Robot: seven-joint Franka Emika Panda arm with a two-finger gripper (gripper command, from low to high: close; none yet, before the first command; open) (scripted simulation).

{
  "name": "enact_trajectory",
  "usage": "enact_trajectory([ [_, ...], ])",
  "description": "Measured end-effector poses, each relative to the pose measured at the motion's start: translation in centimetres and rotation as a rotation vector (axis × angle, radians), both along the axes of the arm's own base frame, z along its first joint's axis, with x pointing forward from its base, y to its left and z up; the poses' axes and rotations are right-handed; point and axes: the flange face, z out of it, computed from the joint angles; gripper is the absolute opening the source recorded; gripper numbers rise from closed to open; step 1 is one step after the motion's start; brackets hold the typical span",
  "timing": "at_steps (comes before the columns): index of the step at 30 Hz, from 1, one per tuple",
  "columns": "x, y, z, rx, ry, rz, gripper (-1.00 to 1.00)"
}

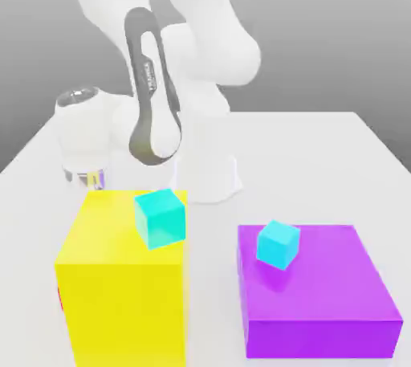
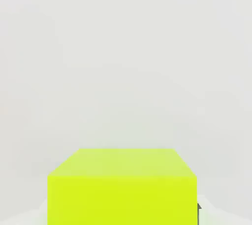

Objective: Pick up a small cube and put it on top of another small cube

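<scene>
One landmark governs my plan: the big yellow block (image 1: 120,277). Behind its far left corner, in the exterior view, I see the hand lowered to the table (image 1: 321,140); the gripper (image 1: 95,181) is closed, and the hand view shows the lime cube (image 2: 122,187) close up between the fingers, so I judge it gripped. A teal cube (image 1: 160,218) rests on the block. Well to the block's right, the sky-cyan cube (image 1: 278,244) sits on the purple block (image 1: 321,293); I judge the carry runs rightward.

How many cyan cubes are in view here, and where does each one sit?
2. The larger teal-cyan cube sits on the big yellow block; the smaller sky-cyan cube sits on the purple block. More could be hidden behind the yellow block or the arm.
</scene>
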Motion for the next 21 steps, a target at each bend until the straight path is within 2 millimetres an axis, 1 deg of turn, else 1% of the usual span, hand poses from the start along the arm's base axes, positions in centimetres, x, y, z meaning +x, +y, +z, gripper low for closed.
enact_trajectory([
  [3,0.1,-0.1,1.6,-0.001,0.001,-0.001,-1.00],
  [9,-0.5,0.1,4.4,0.010,-0.004,-0.009,-1.00],
  [10,-1.0,-0.6,4.5,0.021,-0.007,-0.048,-1.00],
  [11,-1.1,-1.4,4.6,0.035,-0.011,-0.072,-1.00],
  [12,-0.8,-2.1,4.8,0.051,-0.015,-0.076,-1.00],
  [14,0.6,-3.3,5.3,0.085,-0.026,-0.059,-1.00],
  [21,6.7,-6.4,7.8,0.217,-0.094,0.065,-1.00],
])
